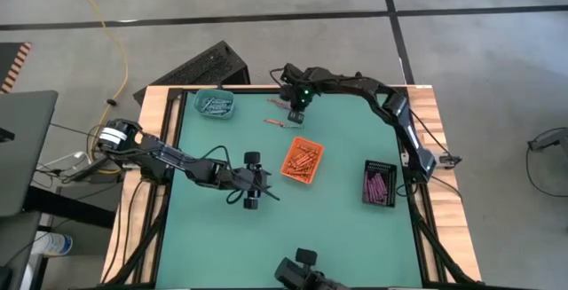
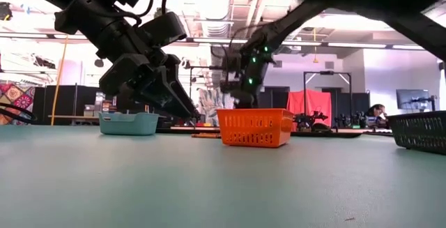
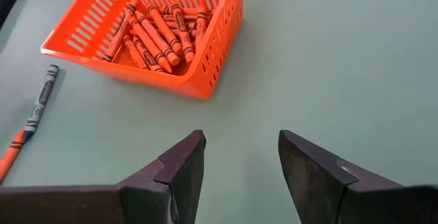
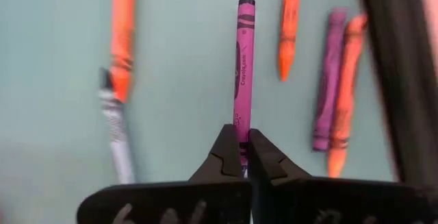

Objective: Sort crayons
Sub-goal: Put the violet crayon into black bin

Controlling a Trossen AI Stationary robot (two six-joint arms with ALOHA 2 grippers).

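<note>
My right gripper (image 4: 244,148) is at the table's far side (image 1: 295,113), shut on a purple-pink crayon (image 4: 244,59). Below it, loose crayons lie flat on the green mat: two orange ones (image 4: 123,39) (image 4: 289,25), a grey one (image 4: 116,131), and a purple one (image 4: 327,80) beside another orange one (image 4: 345,94). My left gripper (image 3: 239,159) stands open and empty over bare mat, left of the orange basket (image 1: 302,161), which holds orange crayons (image 3: 154,35). A grey and an orange crayon (image 3: 34,114) lie near that basket. My right gripper pinches the purple-pink crayon's right end (image 4: 241,122) between its two fingertips. The fingers come steeply from above, and the crayon sticks out ahead of them, toward the left. I cannot tell whether its left end (image 4: 246,5) rests on the mat.
A teal tray (image 1: 214,105) with grey crayons stands at the far left. A black basket (image 1: 380,184) with purple crayons stands at the right. Bare mat stretches toward the near edge, where a dark camera mount (image 1: 302,272) sits.
</note>
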